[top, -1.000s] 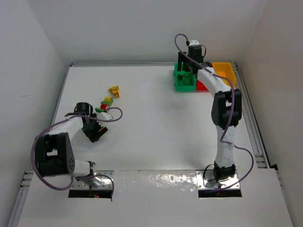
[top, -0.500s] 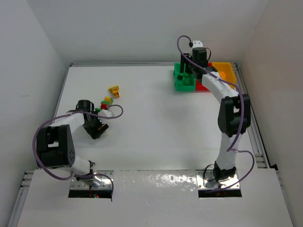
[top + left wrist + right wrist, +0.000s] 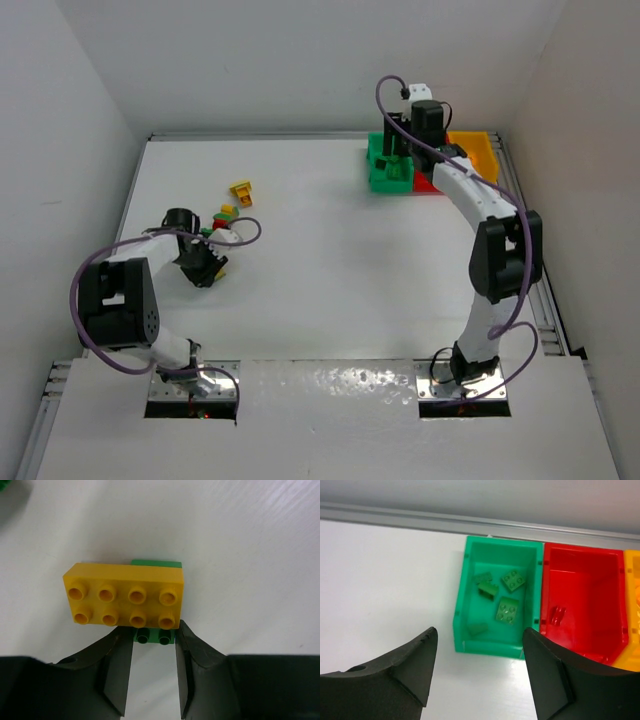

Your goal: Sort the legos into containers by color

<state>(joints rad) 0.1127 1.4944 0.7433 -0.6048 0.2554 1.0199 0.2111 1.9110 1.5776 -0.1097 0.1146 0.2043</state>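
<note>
In the left wrist view my left gripper (image 3: 154,647) has its jaws close together on the near end of a green brick (image 3: 155,637). A yellow eight-stud brick (image 3: 123,596) is stuck across that green brick. In the top view this gripper (image 3: 211,265) is low at the left, just below a small pile of green, red and yellow legos (image 3: 222,220). My right gripper (image 3: 480,631) is open and empty, above the table just in front of the green bin (image 3: 495,649). That bin holds several green bricks. The red bin (image 3: 580,560) holds a red brick (image 3: 557,614). The yellow-orange bin (image 3: 634,580) shows at the edge.
A lone yellow brick (image 3: 241,192) lies beyond the pile. The three bins stand side by side at the back right, with the green bin (image 3: 378,182), the red bin (image 3: 428,187) and the yellow-orange bin (image 3: 478,158) against the back rail. White walls enclose the table.
My left gripper has moved a little away from me, toward the pile. My right arm has swung slightly right and risen.
</note>
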